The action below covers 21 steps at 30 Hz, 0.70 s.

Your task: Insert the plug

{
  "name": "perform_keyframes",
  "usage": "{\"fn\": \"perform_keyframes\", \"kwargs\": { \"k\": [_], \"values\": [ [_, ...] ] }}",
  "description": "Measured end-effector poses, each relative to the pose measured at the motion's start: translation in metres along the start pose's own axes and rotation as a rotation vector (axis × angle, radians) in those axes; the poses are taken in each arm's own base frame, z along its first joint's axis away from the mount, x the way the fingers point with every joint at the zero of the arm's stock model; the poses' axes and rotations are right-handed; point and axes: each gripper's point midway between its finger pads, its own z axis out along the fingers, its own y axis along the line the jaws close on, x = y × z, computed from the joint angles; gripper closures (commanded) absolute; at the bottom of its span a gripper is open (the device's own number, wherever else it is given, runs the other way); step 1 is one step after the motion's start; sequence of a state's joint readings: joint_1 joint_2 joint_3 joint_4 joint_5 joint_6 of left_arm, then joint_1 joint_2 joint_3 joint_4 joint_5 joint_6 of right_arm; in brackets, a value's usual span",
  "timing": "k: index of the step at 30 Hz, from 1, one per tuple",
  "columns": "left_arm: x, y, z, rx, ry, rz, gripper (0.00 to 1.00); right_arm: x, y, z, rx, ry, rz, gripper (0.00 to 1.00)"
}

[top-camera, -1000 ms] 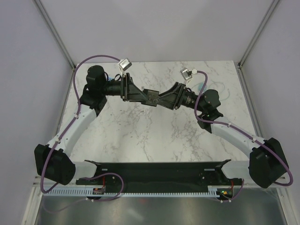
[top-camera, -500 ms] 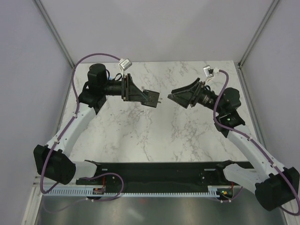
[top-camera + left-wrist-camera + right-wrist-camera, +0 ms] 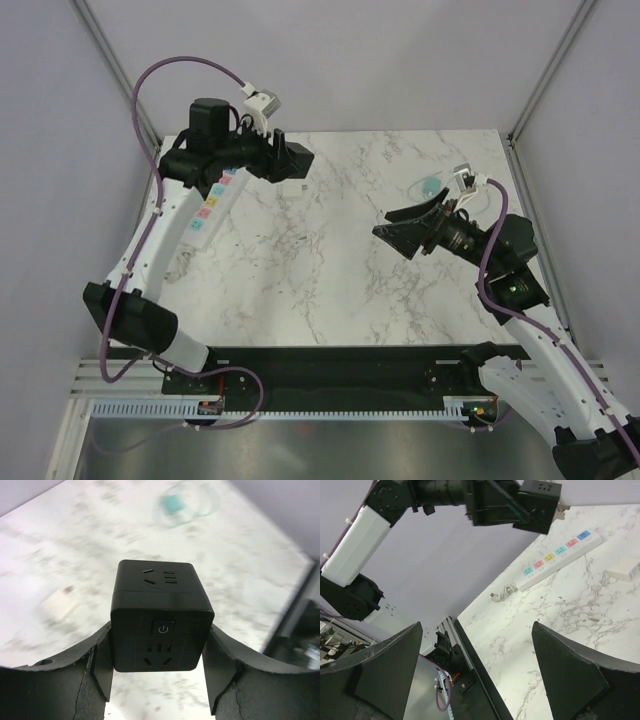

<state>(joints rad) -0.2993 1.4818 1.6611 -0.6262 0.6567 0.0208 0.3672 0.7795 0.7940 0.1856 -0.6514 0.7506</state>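
My left gripper [image 3: 159, 645] is shut on a black cube plug [image 3: 160, 615], whose near face shows a power button and socket holes. In the top view the cube [image 3: 297, 162] hangs in the air over the table's back left, held by the left gripper [image 3: 285, 160]. A white power strip [image 3: 207, 208] with coloured sockets lies along the left edge, partly under that arm; it also shows in the right wrist view [image 3: 561, 559]. My right gripper [image 3: 386, 229] stands wide open and empty over the table's right half, its jaws [image 3: 476, 630] far apart.
A clear round item with a teal centre [image 3: 430, 185] lies at the back right. A small white block [image 3: 622, 570] rests on the marble near the strip. The strip's coiled cable [image 3: 503, 591] lies at its near end.
The left arm swung from the table's middle up to the back left with the cube, uncovering the power strip. The right gripper let go of the cube, opened wide and drew back rightward.
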Motion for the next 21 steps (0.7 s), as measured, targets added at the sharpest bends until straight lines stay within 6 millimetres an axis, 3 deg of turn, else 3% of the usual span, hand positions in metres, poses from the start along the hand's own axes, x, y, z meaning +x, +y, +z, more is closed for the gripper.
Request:
{"fn": "perform_keyframes", "kwargs": {
  "k": [2,5,9,15,18,21],
  "values": [
    [0.018,0.052,0.010,-0.173,0.071,0.000,0.98,0.009,-0.006,-0.003,0.018,0.017,0.013,0.02],
    [0.054,0.134,0.007,-0.454,0.194,-0.030,0.98,0.017,-0.009,-0.007,0.031,0.031,0.017,0.02],
    [0.102,0.224,-0.035,-0.797,0.327,-0.096,0.98,0.020,-0.008,-0.012,0.035,0.034,0.000,0.02],
    [0.149,0.286,-0.118,-1.142,0.441,-0.162,0.98,0.022,-0.009,-0.014,0.039,0.037,-0.018,0.02],
    [0.166,0.303,-0.140,-1.226,0.468,-0.191,0.98,0.028,-0.017,-0.012,0.050,0.050,-0.004,0.02],
    [0.182,0.317,-0.148,-1.265,0.493,-0.215,0.98,0.035,-0.025,-0.011,0.064,0.066,0.014,0.02]
  ]
}}
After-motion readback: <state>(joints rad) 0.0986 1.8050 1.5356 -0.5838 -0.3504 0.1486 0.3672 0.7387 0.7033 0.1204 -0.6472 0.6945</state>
